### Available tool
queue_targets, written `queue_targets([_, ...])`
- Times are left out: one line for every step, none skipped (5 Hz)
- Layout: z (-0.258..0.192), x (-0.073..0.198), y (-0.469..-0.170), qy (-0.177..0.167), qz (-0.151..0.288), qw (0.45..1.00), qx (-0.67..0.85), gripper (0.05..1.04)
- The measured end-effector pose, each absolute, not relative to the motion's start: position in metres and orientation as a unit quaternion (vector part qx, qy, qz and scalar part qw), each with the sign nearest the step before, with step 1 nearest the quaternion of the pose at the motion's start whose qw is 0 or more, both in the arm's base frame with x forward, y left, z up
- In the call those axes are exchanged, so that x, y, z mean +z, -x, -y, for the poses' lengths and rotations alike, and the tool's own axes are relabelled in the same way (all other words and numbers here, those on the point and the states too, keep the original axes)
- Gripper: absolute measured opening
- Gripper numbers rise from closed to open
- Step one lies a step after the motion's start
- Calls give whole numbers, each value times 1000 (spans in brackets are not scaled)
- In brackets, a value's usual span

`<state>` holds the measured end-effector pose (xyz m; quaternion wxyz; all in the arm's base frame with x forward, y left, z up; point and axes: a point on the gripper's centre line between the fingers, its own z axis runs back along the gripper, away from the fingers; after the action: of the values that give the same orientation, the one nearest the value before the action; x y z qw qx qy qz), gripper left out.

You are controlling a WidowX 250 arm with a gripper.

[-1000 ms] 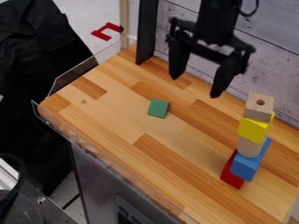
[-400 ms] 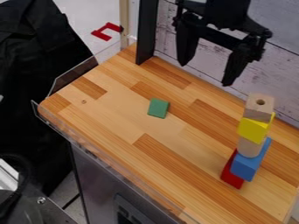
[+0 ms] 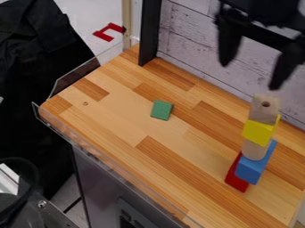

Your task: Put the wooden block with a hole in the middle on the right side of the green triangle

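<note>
High at the upper right, the gripper [image 3: 249, 76] hangs open with nothing between its fingers, above and slightly left of the block stack. The wooden block with a hole [image 3: 264, 109] is the top piece of that stack, resting on a yellow block [image 3: 260, 132]. The green piece [image 3: 161, 110] lies flat near the middle of the wooden tabletop, well left of the stack; its outline looks four-sided from here.
Under the yellow block are a round wooden piece [image 3: 254, 150], a blue block [image 3: 255, 165] and a red block [image 3: 238, 177]. A whitish plank wall [image 3: 196, 53] and a black post [image 3: 149, 33] border the table's back edge. A clear rim [image 3: 77, 76] edges the left.
The gripper has moved right across the view, from above the table's back edge to near the top of the stack. The blocks and green piece have stayed put.
</note>
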<state>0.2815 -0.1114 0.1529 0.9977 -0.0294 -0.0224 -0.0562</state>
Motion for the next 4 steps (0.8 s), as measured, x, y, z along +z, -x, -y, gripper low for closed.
queue_targets([122,139,-284,35,6,997,-62,1000])
queue_targets([126,128,-287,38,-7,998,-47,1000])
queue_targets([128,122,-290,37,-14,998,-39,1000])
queue_targets([126,122,-291,38,-15,999,-28,972])
